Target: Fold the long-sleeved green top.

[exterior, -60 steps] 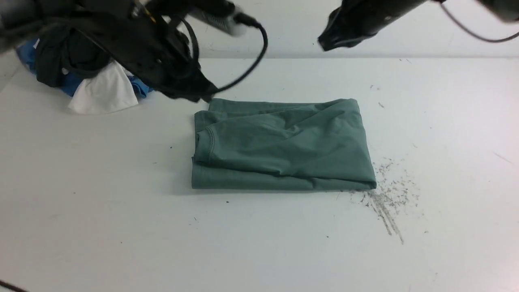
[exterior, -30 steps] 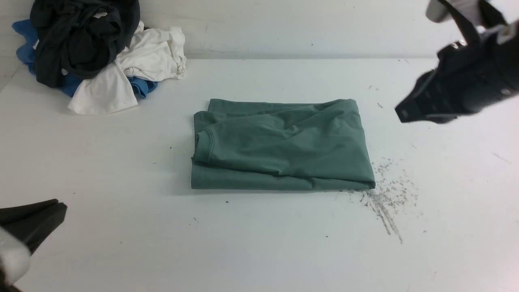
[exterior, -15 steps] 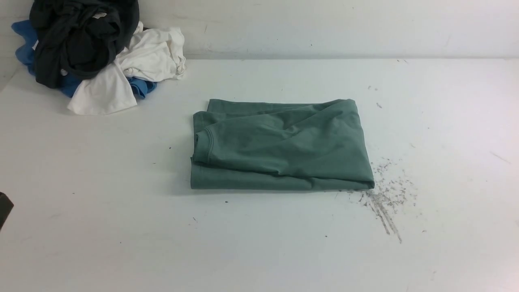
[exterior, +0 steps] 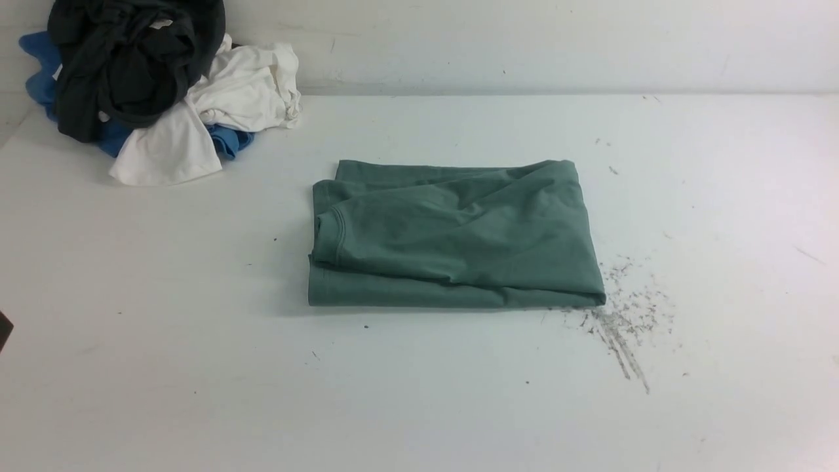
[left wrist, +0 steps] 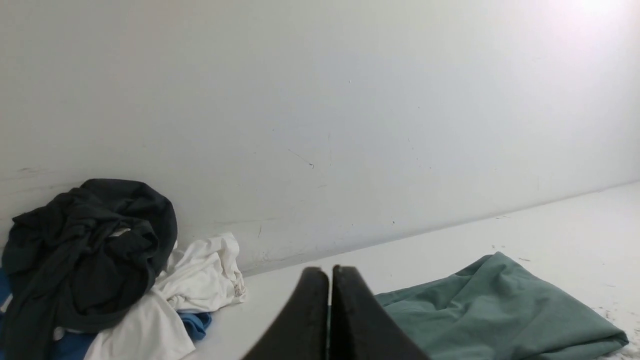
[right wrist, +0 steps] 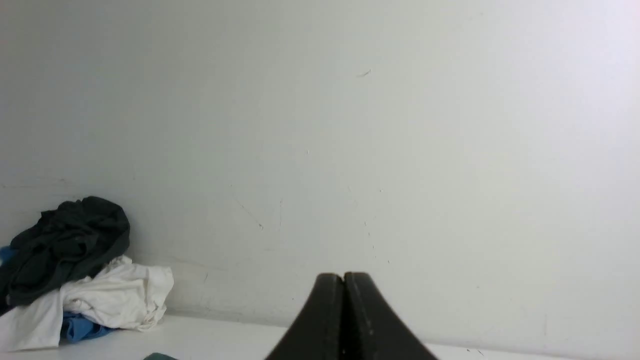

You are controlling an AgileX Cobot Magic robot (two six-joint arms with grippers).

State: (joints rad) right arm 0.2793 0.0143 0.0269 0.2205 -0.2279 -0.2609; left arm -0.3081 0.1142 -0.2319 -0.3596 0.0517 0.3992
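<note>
The green long-sleeved top (exterior: 452, 233) lies folded into a compact rectangle in the middle of the white table, with a sleeve cuff showing at its left end. The left wrist view catches its right part (left wrist: 490, 305). My left gripper (left wrist: 330, 272) is shut and empty, pulled back from the top and pointing toward the back wall. My right gripper (right wrist: 344, 276) is likewise shut on nothing, facing the wall; only a sliver of the top (right wrist: 157, 356) shows there. In the front view just a dark tip at the left edge (exterior: 3, 330) is visible.
A heap of black (exterior: 131, 62), white (exterior: 216, 98) and blue (exterior: 36, 72) garments sits at the table's far left corner against the wall. Dark scuff marks (exterior: 623, 328) stain the table right of the top. The white wall (exterior: 524, 39) rises behind the table.
Both arms have drawn back out of the front view: the left went off to the left, the right off to the right. The folded top has not moved.
</note>
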